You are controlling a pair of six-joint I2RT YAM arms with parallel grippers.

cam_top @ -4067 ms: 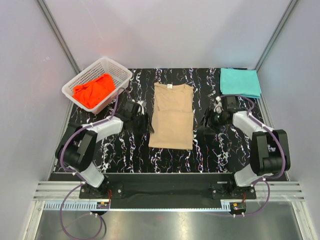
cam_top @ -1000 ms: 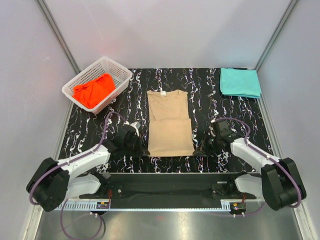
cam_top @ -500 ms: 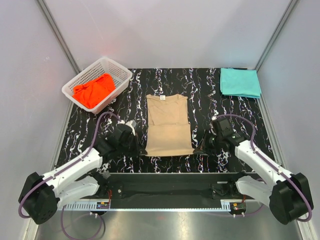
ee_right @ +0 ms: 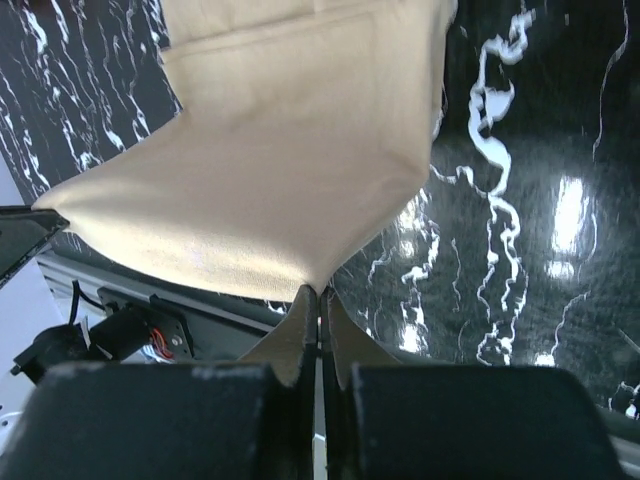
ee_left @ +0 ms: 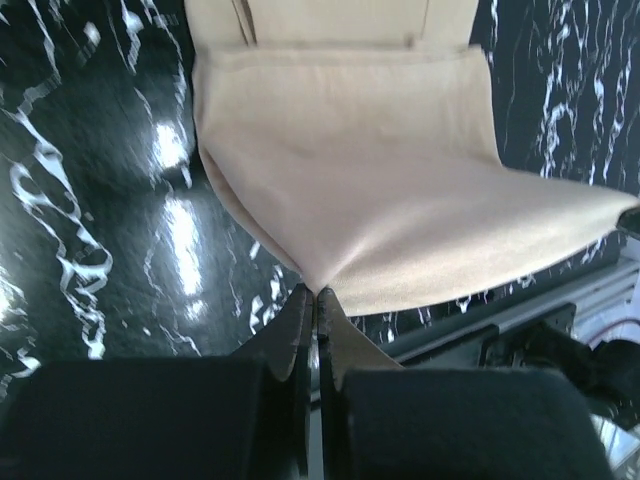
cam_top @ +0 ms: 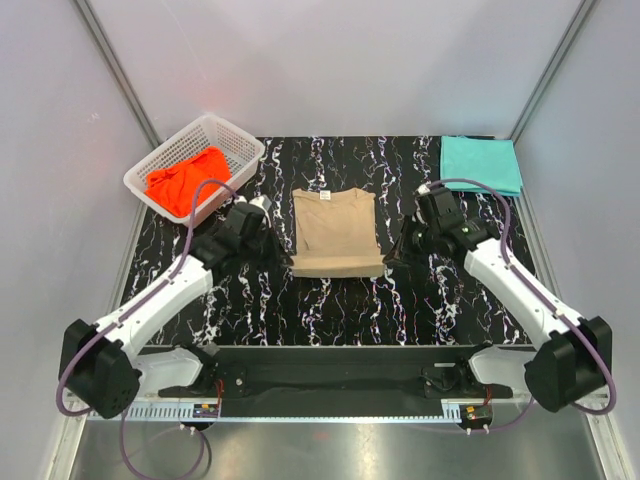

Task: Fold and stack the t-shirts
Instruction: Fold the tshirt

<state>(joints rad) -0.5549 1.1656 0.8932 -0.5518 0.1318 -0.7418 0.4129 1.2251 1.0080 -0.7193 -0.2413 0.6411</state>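
Observation:
The tan t-shirt [cam_top: 336,232] lies mid-table, its lower half lifted and carried back over its upper half. My left gripper [cam_top: 283,262] is shut on its near left corner, seen pinched in the left wrist view [ee_left: 316,292] under the tan t-shirt [ee_left: 370,190]. My right gripper [cam_top: 392,260] is shut on the near right corner; the right wrist view shows that pinch [ee_right: 319,290] and the tan t-shirt [ee_right: 270,170] stretched taut. A folded teal t-shirt [cam_top: 480,164] lies at the back right. An orange-red t-shirt [cam_top: 185,178] is crumpled in the basket.
The white lattice basket [cam_top: 240,143] stands at the back left on the black marbled table [cam_top: 330,310]. Grey walls enclose the table on three sides. The arms' base rail [cam_top: 330,375] runs along the near edge.
Both grippers have carried the tan t-shirt's near edge up and away from the bases, toward the collar. The visible shirt has grown shorter as the fold goes over.

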